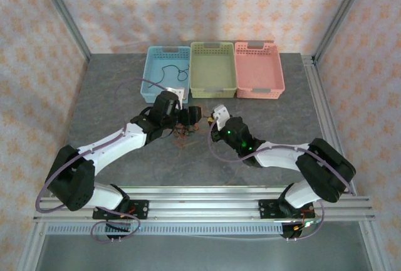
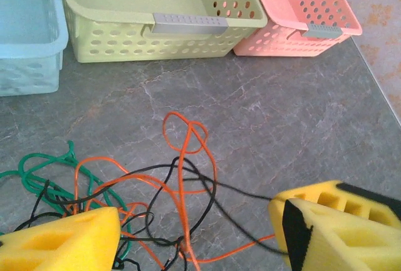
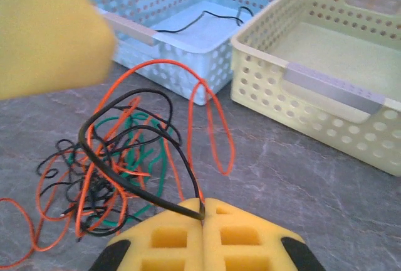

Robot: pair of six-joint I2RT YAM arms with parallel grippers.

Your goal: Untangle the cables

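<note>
Now: my right gripper (image 3: 203,211) is clamped shut on one black cable (image 3: 153,196), which runs up and left from the jaws into the tangled cables (image 3: 113,170) heaped midway on the table (image 1: 125,95), short of the blue basket (image 3: 169,58). My left gripper (image 2: 200,230) gapes wide, straddling that heap, so nearer. Judgement: draw the strand rightward, away from the heap.

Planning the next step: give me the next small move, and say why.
Probably draw the right pincer slowly up and back. It is shut on a black cable that runs into the tangle of orange, green and black loops, while the left pincer hangs open over it.
</note>
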